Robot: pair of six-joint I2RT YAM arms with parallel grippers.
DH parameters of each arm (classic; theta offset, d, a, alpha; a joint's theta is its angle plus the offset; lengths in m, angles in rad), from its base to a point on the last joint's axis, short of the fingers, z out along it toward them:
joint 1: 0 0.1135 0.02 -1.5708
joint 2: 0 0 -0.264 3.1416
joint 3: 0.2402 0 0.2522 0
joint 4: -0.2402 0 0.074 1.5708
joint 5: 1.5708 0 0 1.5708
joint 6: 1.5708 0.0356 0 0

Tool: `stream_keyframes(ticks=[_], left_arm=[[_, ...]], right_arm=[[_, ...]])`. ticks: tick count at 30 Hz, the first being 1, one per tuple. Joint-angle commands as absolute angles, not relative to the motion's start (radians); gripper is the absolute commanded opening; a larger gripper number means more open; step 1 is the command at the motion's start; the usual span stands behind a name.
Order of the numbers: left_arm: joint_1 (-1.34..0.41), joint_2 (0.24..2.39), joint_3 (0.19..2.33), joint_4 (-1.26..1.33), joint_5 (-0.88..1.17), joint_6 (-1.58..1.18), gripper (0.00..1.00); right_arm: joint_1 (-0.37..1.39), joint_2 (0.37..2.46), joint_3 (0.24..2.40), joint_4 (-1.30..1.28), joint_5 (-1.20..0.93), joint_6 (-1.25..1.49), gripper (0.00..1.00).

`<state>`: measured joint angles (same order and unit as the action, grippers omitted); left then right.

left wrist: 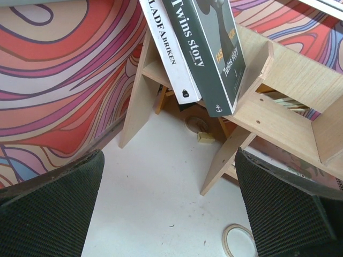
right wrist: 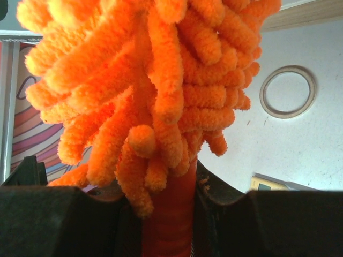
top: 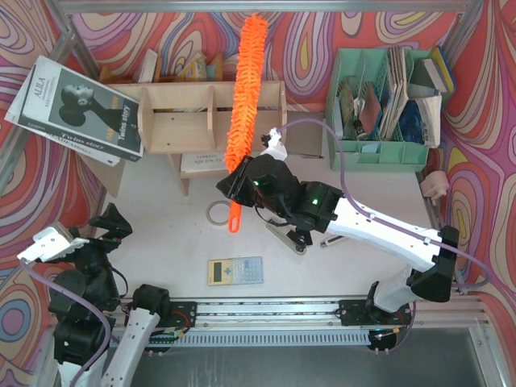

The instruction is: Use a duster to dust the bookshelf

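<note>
Far left, we see the left gripper parked high over the worktop, fingers spread wide, nothing between them. Above it a big book titled "Twins story" leans on the left end of the bookshelf. Next right, the duster lies lengthwise over the shelf's right-hand compartment, its fluffy head running past the top board toward the back wall and its thin handle pointing down at us. The right gripper is clamped on that handle just below the head; the wrist view shows the fingers tight against the orange stem. A tape ring and a calculator lie on the worktop below. A green file organiser stands far right.

Progress, our call: the duster is in the grasp and at the shelf, so dusting is under way. We judge the middle and left compartments remain.

Hard to tell: whether the head actually touches the wood. The right wrist view is mostly filled with orange noodles. The lower shelf contents are shadowed.
</note>
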<state>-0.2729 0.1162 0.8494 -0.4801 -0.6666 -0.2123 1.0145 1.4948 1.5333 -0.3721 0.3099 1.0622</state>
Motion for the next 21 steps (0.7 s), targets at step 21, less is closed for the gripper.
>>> stream_keyframes(ticks=[21], left_arm=[[-0.267, 0.127, 0.857, -0.486, -0.676, -0.197, 0.98]], right_arm=[[0.994, 1.345, 1.441, -0.467, 0.488, 1.115, 0.0]])
